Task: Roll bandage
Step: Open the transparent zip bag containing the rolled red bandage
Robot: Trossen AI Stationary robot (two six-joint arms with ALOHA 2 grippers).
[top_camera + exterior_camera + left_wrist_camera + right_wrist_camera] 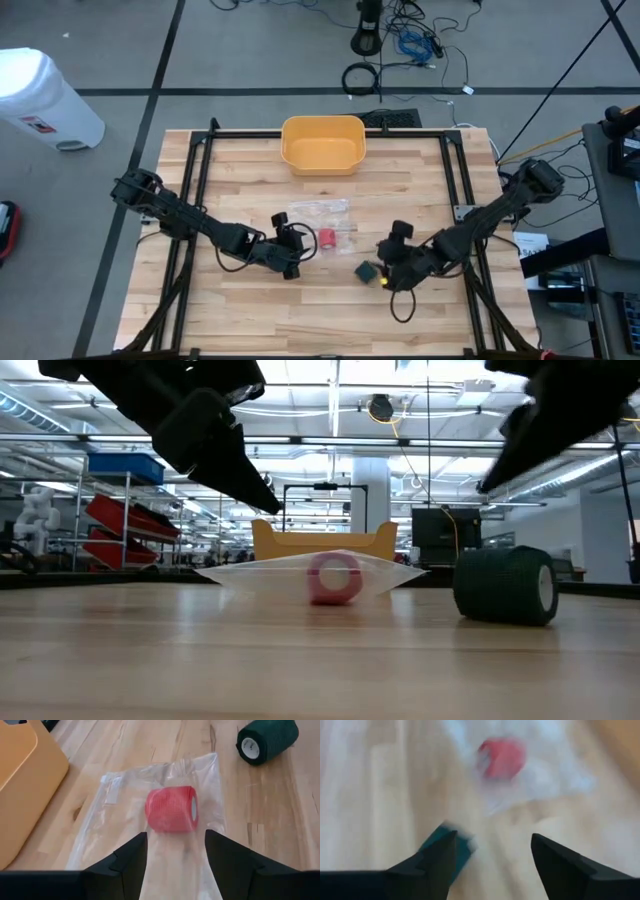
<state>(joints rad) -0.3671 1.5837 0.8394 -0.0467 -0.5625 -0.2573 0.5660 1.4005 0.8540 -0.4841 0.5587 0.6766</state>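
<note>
Dark fingers of the left gripper (175,865) fill the near edge of the left wrist view, spread apart and holding nothing, with the red roll (171,809) lying just ahead of the gap between them. That roll sits on its side, on or inside a clear bag (125,815) spread flat on the table (200,310); which of the two I cannot tell. From above, the bag (318,212) lies mid-table in front of the yellow bin (322,142), and the red roll (326,237) is at its near edge. A green roll (367,270) lies on bare wood to its right, just beside the right gripper (392,276), whose fingers (430,862) are also apart and empty, the green roll showing beside one of them. The low view shows the green roll (505,585) resting on its curved side, free to roll. No bandage is unwound yet, so the work looks barely begun, and the step in hand seems to be the first grasp. To do it well, I would lower each gripper squarely over its roll and close across the flat ends or the full width, not the curved flank, so the roll cannot squirt away. For the red one, the slippery film is the risk: pinching plastic along with it could drag the bag, so a slow, centred close is wise.
</note>
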